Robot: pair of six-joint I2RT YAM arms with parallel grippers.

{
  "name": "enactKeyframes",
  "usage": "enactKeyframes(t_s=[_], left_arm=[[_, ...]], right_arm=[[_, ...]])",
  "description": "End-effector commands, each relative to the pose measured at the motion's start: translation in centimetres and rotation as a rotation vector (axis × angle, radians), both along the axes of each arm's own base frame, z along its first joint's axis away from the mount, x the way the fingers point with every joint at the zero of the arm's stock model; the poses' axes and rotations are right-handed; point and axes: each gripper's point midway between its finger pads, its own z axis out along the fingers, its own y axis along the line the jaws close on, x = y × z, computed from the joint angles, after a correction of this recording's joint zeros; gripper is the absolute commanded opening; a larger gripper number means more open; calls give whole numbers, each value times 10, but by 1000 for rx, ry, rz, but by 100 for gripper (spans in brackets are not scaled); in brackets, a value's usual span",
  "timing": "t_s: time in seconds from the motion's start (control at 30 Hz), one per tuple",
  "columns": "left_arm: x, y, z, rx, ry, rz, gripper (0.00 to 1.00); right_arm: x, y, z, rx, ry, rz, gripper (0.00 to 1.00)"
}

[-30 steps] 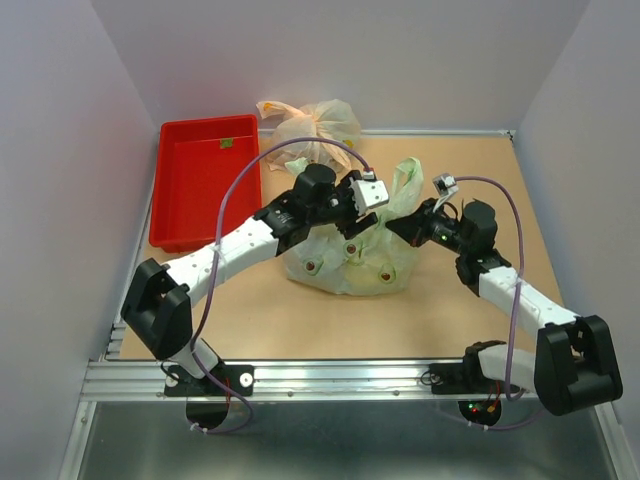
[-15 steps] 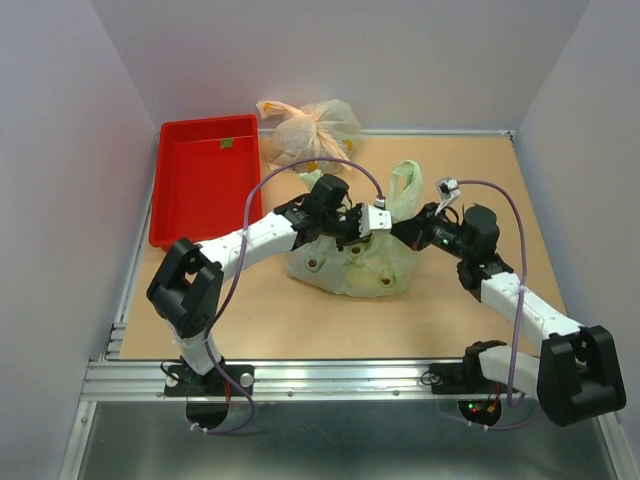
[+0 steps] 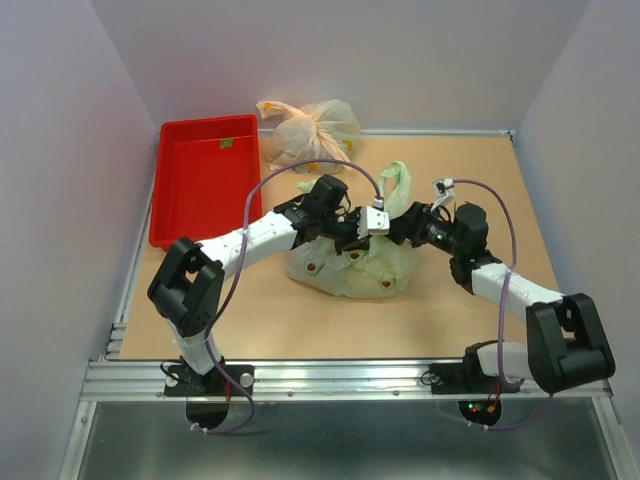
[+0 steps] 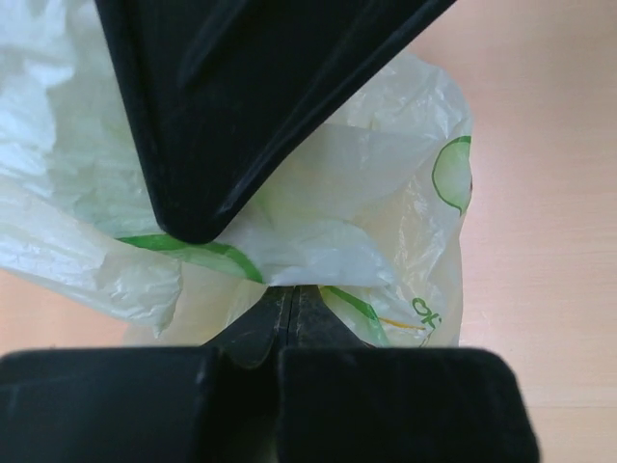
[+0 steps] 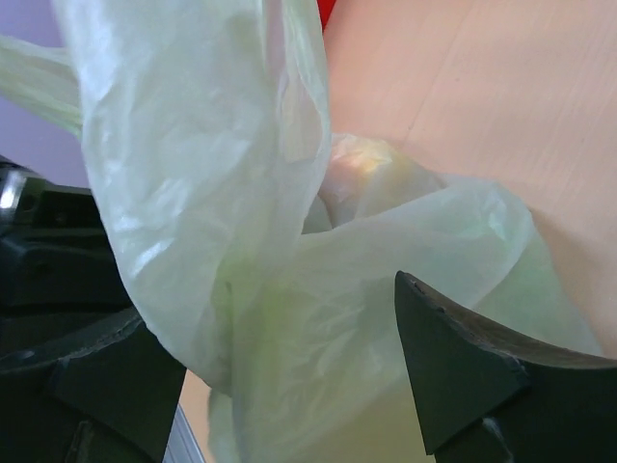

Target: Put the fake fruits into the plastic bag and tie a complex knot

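The pale-green plastic bag [image 3: 350,268] lies bulging mid-table, one handle loop [image 3: 393,184] standing up behind the grippers. My left gripper [image 3: 372,235] is over the bag's top. In the left wrist view its jaws are pressed together [image 4: 292,294] and pinch a fold of the printed bag plastic [image 4: 318,256]. My right gripper [image 3: 398,228] meets it from the right. In the right wrist view it stands wide open [image 5: 280,371] with a bunched swathe of the bag [image 5: 241,241] between its fingers [image 5: 463,367]. The fake fruits are hidden by the plastic. The knot is hidden where the grippers meet.
A red tray [image 3: 205,180] stands at the back left. An orange-peach knotted bag [image 3: 310,128] lies against the back wall beside it. A black finger of the other gripper [image 4: 241,96] fills the top of the left wrist view. Walls enclose three sides.
My left gripper has reached over the bag's top and shut on its plastic. The right gripper has opened and stayed in place at the bag.
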Motion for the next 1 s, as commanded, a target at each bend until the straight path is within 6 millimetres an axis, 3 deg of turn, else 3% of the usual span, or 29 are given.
enactKeyframes(t_s=[0.0, 0.23, 0.3, 0.47, 0.6, 0.67, 0.7, 0.73, 0.8, 0.83, 0.9, 0.97], left_arm=[[-3, -10, 36, -84, -8, -24, 0], [-1, -15, 41, -112, 0, -10, 0], [-2, -15, 41, -114, 15, -6, 0], [-6, -14, 42, -122, 22, 4, 0], [-11, -8, 47, -129, 18, 30, 0], [-16, -1, 52, -134, 16, 45, 2], [-17, 2, 55, -136, 11, 56, 9], [-19, 7, 65, -152, 9, 75, 31], [-16, 15, 82, -189, -4, 116, 44], [-7, 24, 105, -245, -41, 176, 57], [-1, 34, 145, -356, -68, 233, 66], [11, 46, 165, -392, -111, 297, 69]], right_arm=[[13, 8, 8, 13, -78, 40, 85], [18, 22, -5, 11, -68, 92, 75], [20, 25, -6, -5, -82, 87, 61], [48, 19, -26, -126, -46, -52, 2], [72, 8, -23, -254, -81, -144, 0], [74, 2, -30, -323, -78, -163, 0], [74, 1, -31, -354, -100, -152, 0], [71, 4, -31, -362, -100, -130, 0], [67, 6, -32, -373, -109, -103, 0], [63, 9, -34, -373, -107, -81, 0], [58, 13, -34, -369, -115, -54, 0], [52, 17, -37, -370, -117, -25, 0]])
